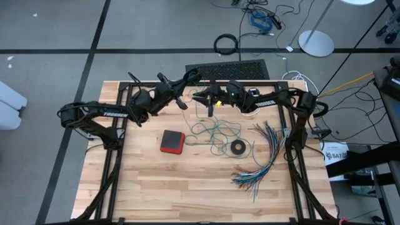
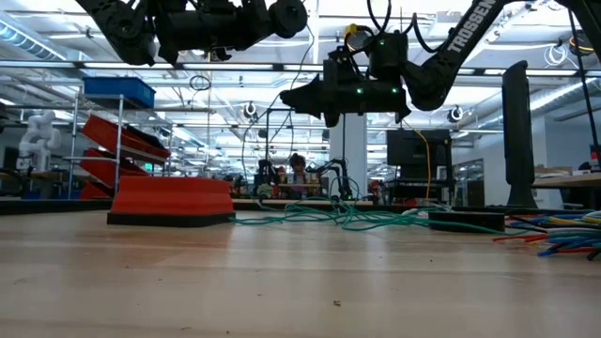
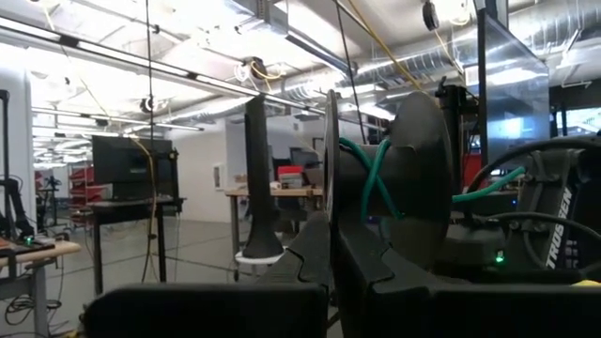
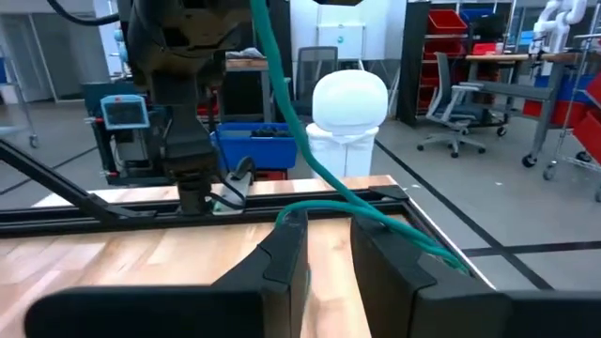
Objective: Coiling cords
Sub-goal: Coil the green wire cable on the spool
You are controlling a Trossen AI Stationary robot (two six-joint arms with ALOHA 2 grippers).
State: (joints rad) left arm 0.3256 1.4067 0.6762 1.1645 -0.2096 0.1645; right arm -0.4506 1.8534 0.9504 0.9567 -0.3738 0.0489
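My left gripper point(image 1: 185, 83) is high over the table's far side, shut on a black spool point(image 3: 376, 178) with teal-green cord wound round its core. My right gripper point(image 1: 209, 103) hangs just to the spool's right, its fingers a narrow gap apart point(image 4: 329, 218). The teal cord point(image 4: 310, 141) runs down from the spool past those fingertips. The rest of the cord point(image 1: 215, 132) lies in loose loops on the table. The white cord point(image 1: 249, 114) lies at the far side under the right arm. My left gripper holds the black spool by the lower rim of one thin flange point(image 3: 331, 221), which stands between the two fingers. The spool stands on edge above the fingertips, lifted clear of the table. The exact place of contact is hidden by the fingers. My right gripper has a stretch of the teal cord point(image 4: 324, 208) lying across its two fingertips, and the narrow gap between them shows. Another stretch passes outside one finger point(image 4: 423, 249). From there the cord hangs slack to the table. I cannot tell whether it is pinched.
A red box point(image 1: 172, 141) lies left of the cord loops. A small black tape ring point(image 1: 237, 147) lies to their right. A fanned bundle of multicoloured wires point(image 1: 262, 156) lies at the right. Bare wood shows along the near edge point(image 1: 187, 194).
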